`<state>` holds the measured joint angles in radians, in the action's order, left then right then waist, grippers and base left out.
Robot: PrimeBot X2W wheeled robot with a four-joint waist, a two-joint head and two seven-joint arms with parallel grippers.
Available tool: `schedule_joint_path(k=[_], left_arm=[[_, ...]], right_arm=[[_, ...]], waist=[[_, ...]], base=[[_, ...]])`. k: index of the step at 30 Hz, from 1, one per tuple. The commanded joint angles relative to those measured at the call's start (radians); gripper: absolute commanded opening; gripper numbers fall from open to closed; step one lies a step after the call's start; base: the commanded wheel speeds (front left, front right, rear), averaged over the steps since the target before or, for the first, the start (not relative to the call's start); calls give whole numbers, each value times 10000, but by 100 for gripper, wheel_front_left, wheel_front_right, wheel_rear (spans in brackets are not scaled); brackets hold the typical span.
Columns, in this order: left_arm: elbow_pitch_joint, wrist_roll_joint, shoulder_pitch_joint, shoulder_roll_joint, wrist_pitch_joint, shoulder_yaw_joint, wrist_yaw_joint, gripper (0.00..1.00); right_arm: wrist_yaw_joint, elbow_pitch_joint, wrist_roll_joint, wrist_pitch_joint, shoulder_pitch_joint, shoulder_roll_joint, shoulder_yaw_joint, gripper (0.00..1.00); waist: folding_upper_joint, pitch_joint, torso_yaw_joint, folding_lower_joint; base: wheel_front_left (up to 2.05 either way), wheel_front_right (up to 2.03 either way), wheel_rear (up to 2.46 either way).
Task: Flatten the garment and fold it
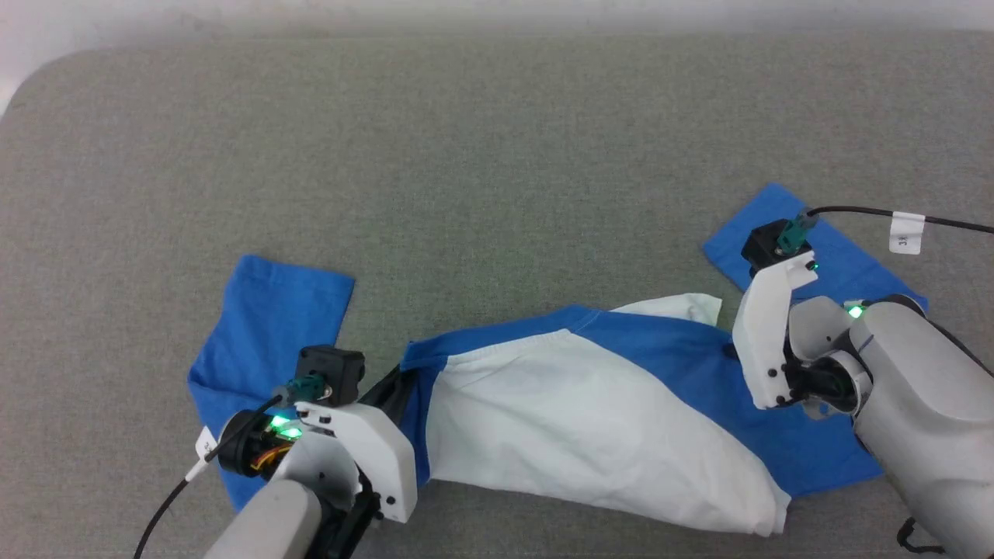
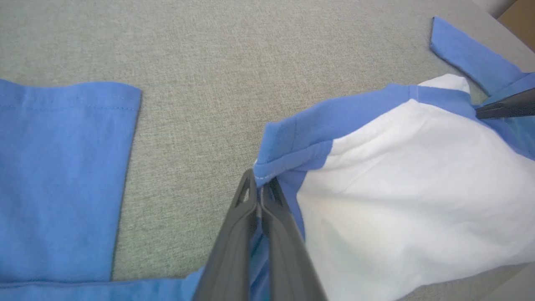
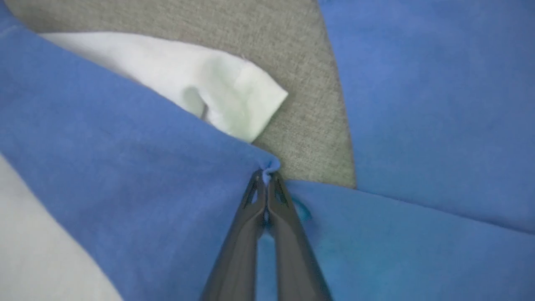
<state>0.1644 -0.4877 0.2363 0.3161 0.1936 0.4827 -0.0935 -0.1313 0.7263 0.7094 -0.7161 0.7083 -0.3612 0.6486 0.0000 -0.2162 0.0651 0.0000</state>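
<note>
At seven and four o'clock on the grey surface (image 1: 497,155), the left gripper (image 2: 260,186) and right gripper (image 3: 266,177) are each closed tight on a thin blue fold of the long-sleeved shirt (image 1: 590,411), and a hard stretch could pull either fold free.

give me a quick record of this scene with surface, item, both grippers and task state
surface: grey woven top
item: garment, bunched and creased, white in the middle, blue out to both sides
left: left gripper shut on a blue edge of the garment
right: right gripper shut on a blue fold of the garment
task state: not yet flat, not yet folded
</note>
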Motion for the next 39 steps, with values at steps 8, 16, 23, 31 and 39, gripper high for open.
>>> schedule_joint_path(k=[8,16,23,31,39], left_arm=[[-213,-278,280,315,-80,-417,20,0],[-199,-397,1701,609,113,-838,251,0],[1355,-507,4465,497,175,-1134,802,0],[4067,92,8227,449,-456,-1220,1162,0],[5976,744,11957,678,-2027,-1560,885,0]], right_arm=[[6,-1197,471,949,-167,-505,139,0],[6,-2031,18,2027,458,-707,-911,0],[6,-1818,-927,2680,1905,-453,-2011,0],[6,-762,-2075,3763,4561,296,-3010,0],[6,511,-3571,6362,7700,949,-4380,0]], waist=[[0,1293,-401,0],[0,2168,-642,0],[0,2044,-806,0],[0,427,-1147,0],[0,-1891,-1576,0]], base=[[0,0,0],[0,0,0],[0,0,0],[0,0,0],[0,0,0]])
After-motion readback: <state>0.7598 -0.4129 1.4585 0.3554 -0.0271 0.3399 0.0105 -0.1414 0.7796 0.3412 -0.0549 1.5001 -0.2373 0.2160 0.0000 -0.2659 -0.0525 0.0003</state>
